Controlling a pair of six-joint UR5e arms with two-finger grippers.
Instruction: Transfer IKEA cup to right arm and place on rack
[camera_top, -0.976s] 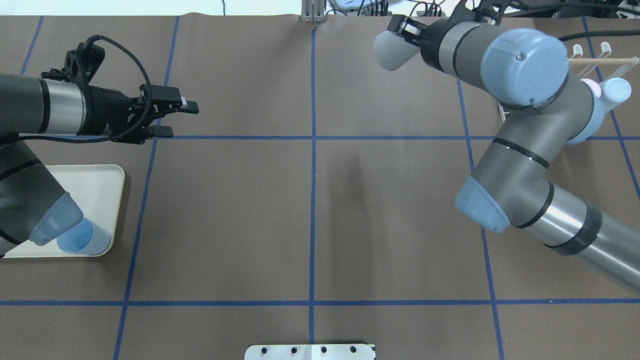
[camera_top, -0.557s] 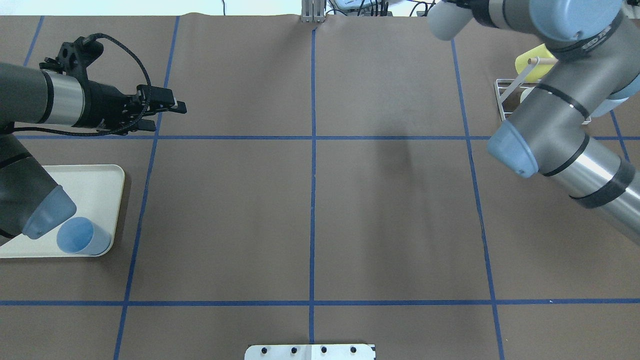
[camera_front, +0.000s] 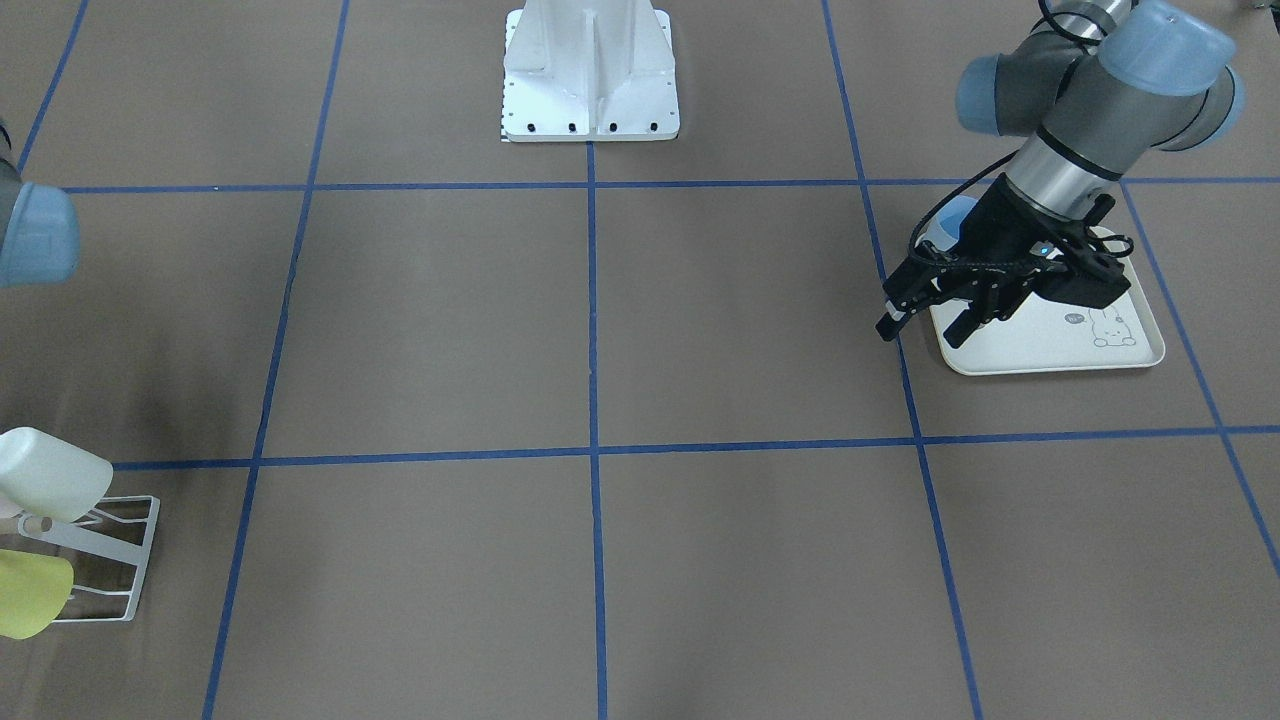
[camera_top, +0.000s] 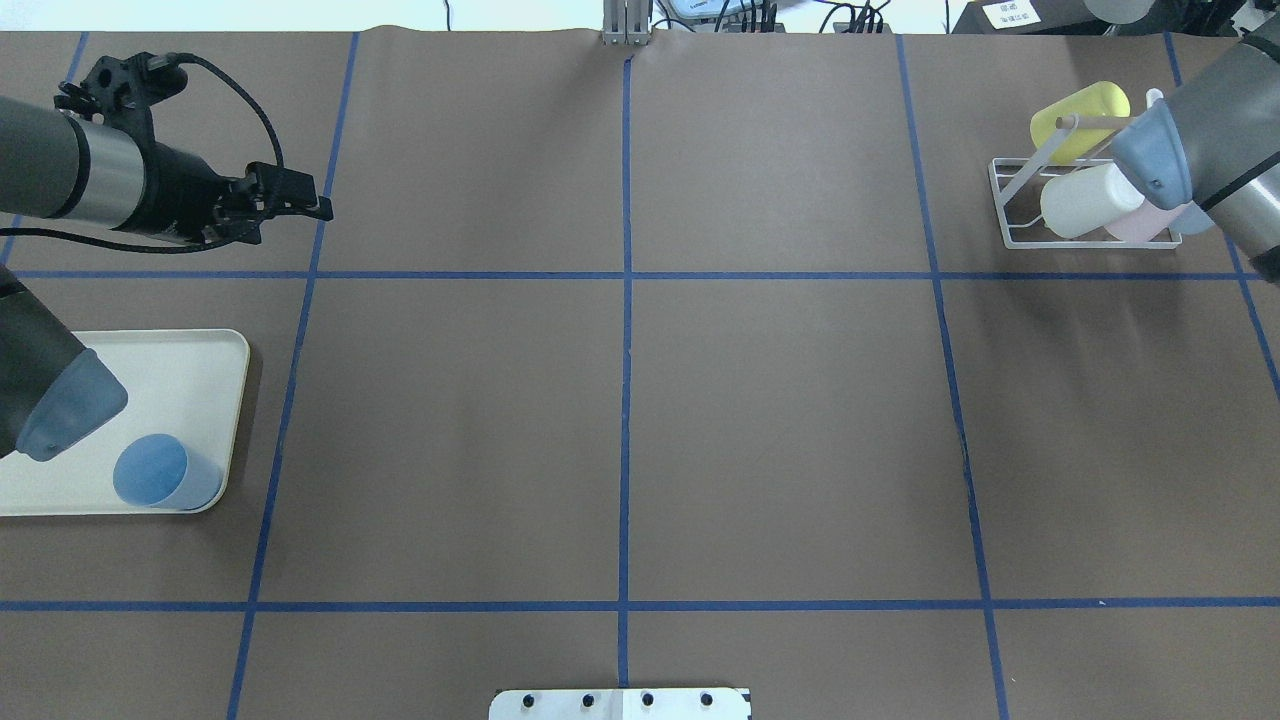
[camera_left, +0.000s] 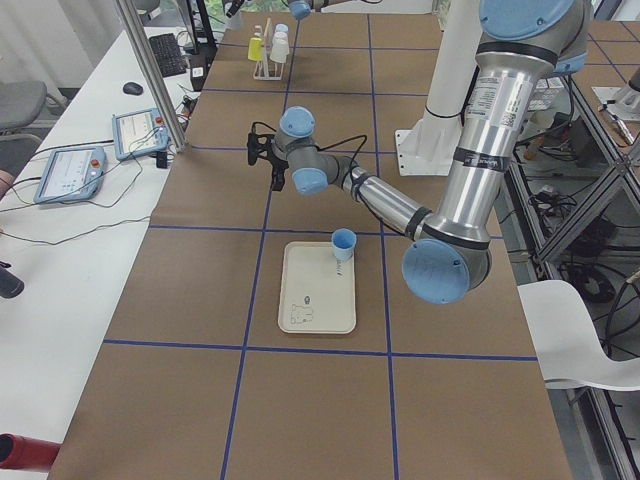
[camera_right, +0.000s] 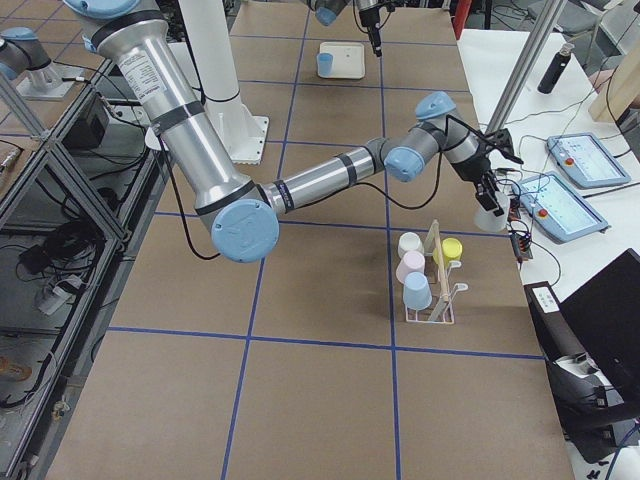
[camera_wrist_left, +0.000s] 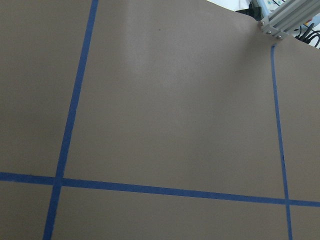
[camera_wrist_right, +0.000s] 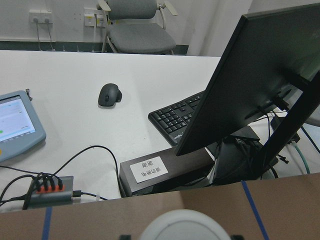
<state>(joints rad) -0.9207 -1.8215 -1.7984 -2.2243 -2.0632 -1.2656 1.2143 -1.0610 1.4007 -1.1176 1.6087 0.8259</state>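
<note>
The right arm (camera_right: 320, 180) reaches out past the tabletop's (camera_top: 620, 430) far edge. Its right tool (camera_right: 487, 198) is clamped on the pale grey cup (camera_wrist_right: 182, 226), whose rounded end fills the bottom of the right wrist view, with a desk, keyboard (camera_wrist_right: 177, 117) and mouse (camera_wrist_right: 109, 94) beyond it. In the overhead view the cup sits at about 12 o'clock from the rack (camera_top: 1000, 205), off the brown paper and well apart from it.

The rack stands near the tabletop's far right corner. A yellow cup (camera_top: 1080, 112), a white cup (camera_top: 1085, 200) and a pink cup (camera_top: 1142, 222) lie slanted on its prongs; the right-side view shows a light-blue cup (camera_right: 417, 292) there too.

The left tool (camera_front: 920, 330) hovers with its fingers spread and nothing between them. In the overhead view a blue cup (camera_top: 160, 474) stands upright at roughly 7 o'clock from it, on the near corner of the cream rabbit-print tray (camera_top: 200, 365).
</note>
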